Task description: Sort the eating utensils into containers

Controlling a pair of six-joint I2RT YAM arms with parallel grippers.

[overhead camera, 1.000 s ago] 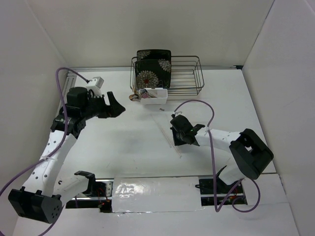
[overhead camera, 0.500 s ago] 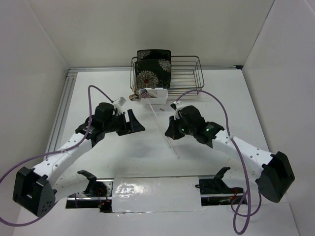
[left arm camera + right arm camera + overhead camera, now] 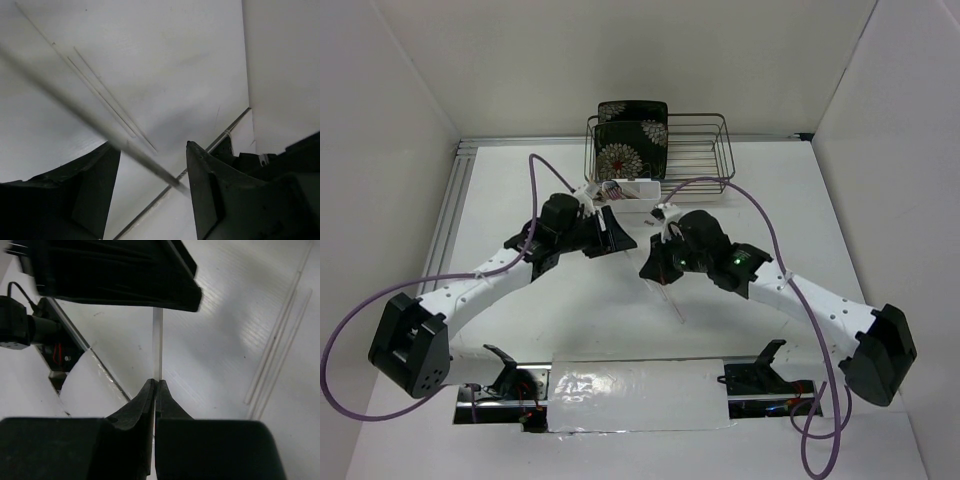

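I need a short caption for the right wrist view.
Right tool shut on one pale chopstick; other chopsticks lie on the white table beside it.

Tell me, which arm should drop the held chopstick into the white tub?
Probably the left: the right gripper is holding the chopstick out to it, near the white tub. The left gripper is open, gripping nothing.

Overhead view looks steeply down from the near edge; 2 wrist views sit close, sharing the table (image 3: 800, 200).
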